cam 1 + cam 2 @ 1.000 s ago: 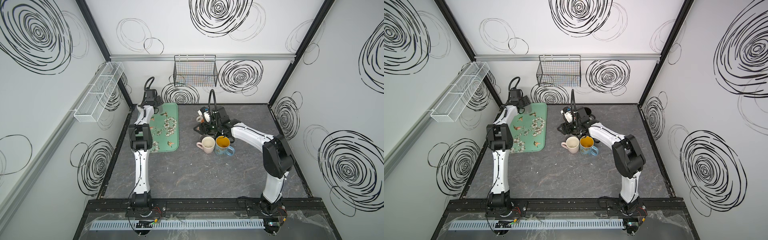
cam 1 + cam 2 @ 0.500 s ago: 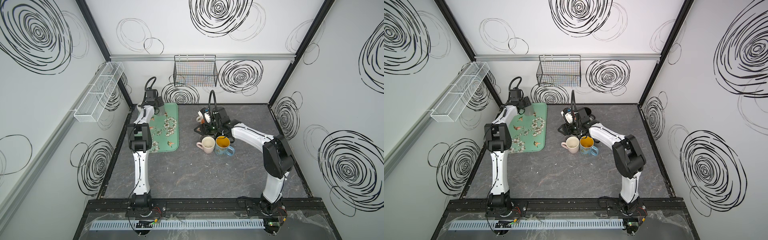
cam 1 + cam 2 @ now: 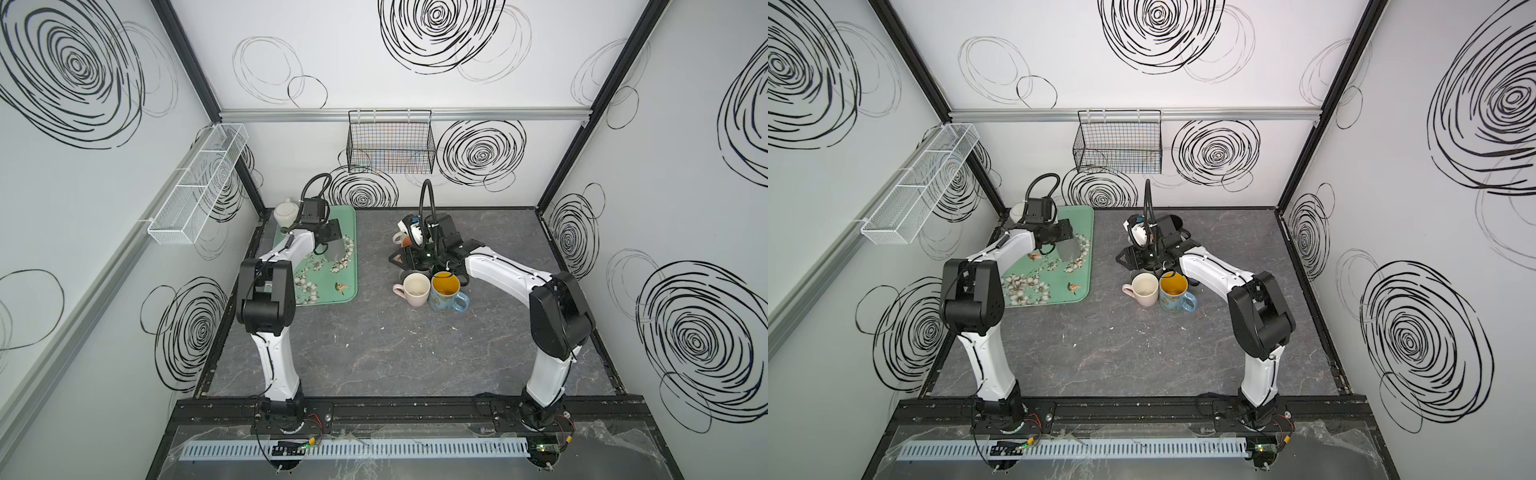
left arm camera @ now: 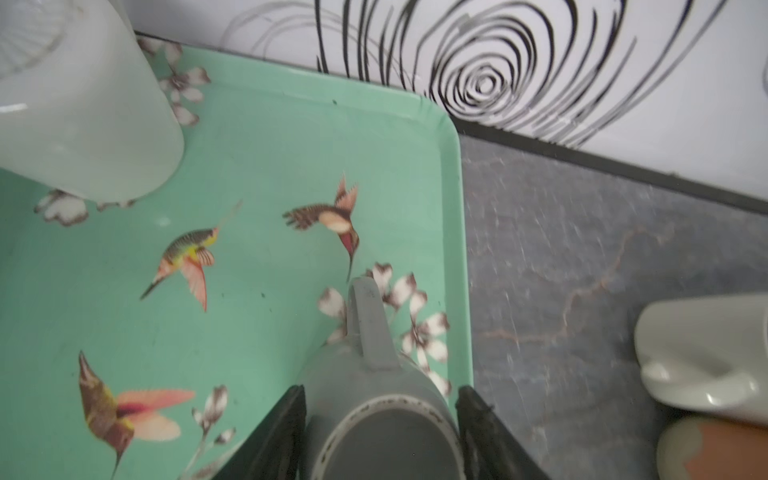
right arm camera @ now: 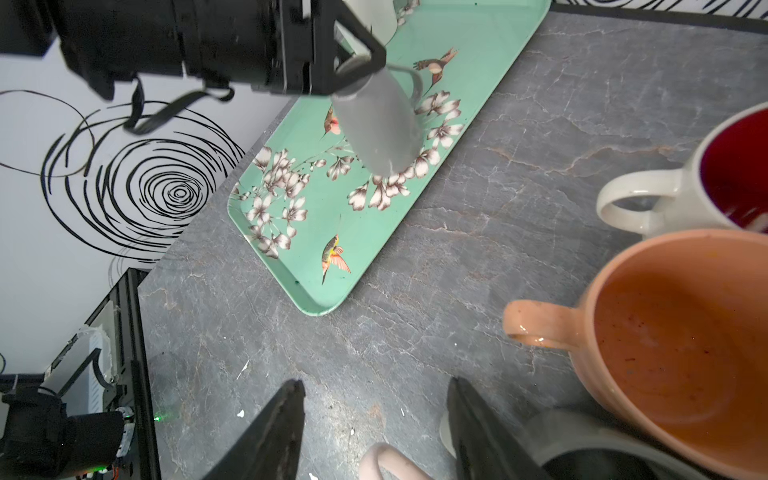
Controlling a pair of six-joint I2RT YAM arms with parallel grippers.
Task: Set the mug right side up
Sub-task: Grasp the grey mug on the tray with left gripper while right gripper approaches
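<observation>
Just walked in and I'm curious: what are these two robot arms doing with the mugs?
The left end effector grips a grey mug, tilted with its base uppermost over the green tray, not yet upright. The right end effector hangs open and empty beside several upright mugs on the table.

In the left wrist view the grey mug (image 4: 382,415) is cut off by the frame edge, and the white mug (image 4: 83,104) is cropped and blurred. In the right wrist view the peach mug (image 5: 665,353) is likewise cropped.
</observation>
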